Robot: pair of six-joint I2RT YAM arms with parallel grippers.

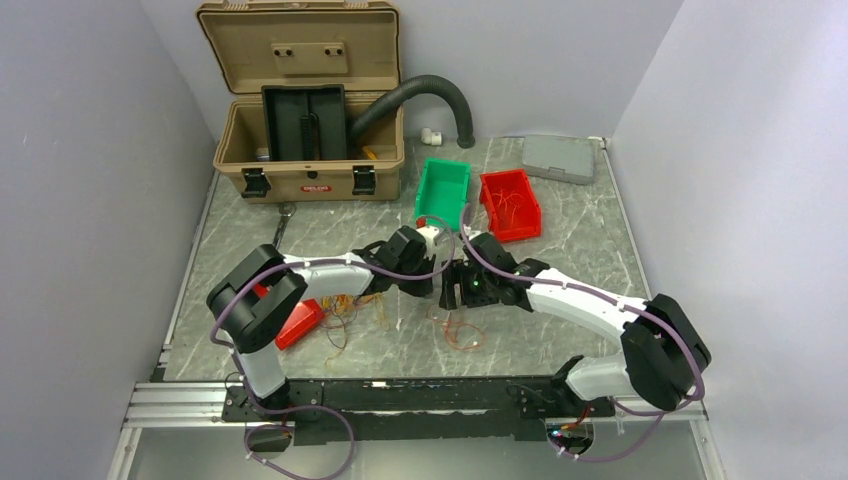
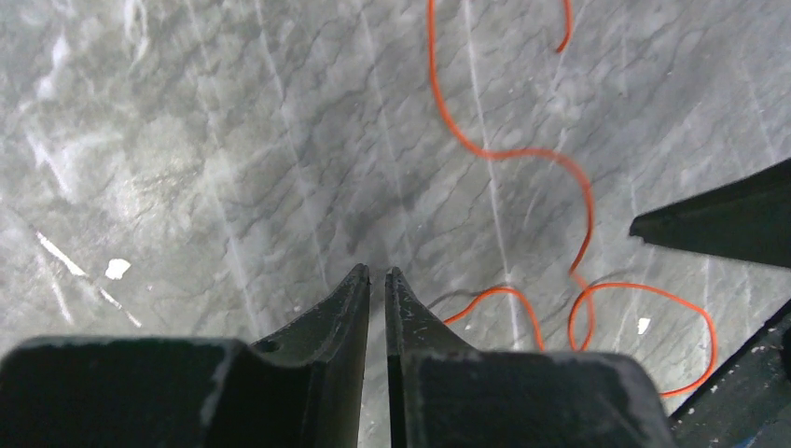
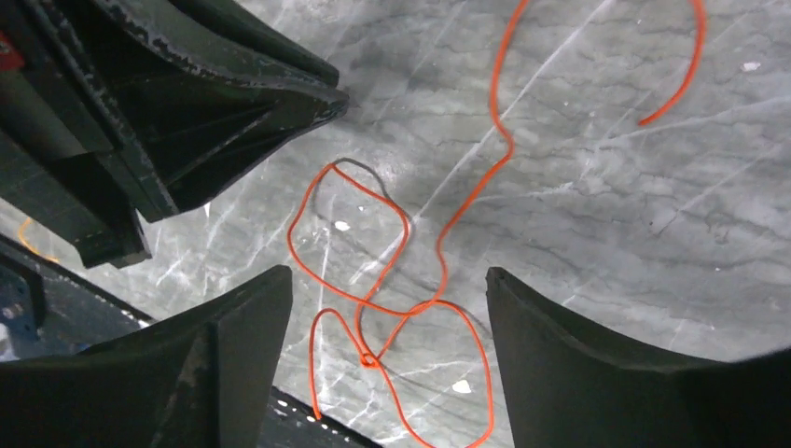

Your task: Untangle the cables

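Cables curl thin, orange over veined grey table.

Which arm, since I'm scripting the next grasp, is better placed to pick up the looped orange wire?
Probably right: the right pincer is open, straddling the orange wire where it loops and knots. The left pincer is shut, with wire lying off to its side.

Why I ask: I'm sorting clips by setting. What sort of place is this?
Likely a lab robot cell: a marble-look table walled by panels, a tan toolbox, a green bin and a red bin.
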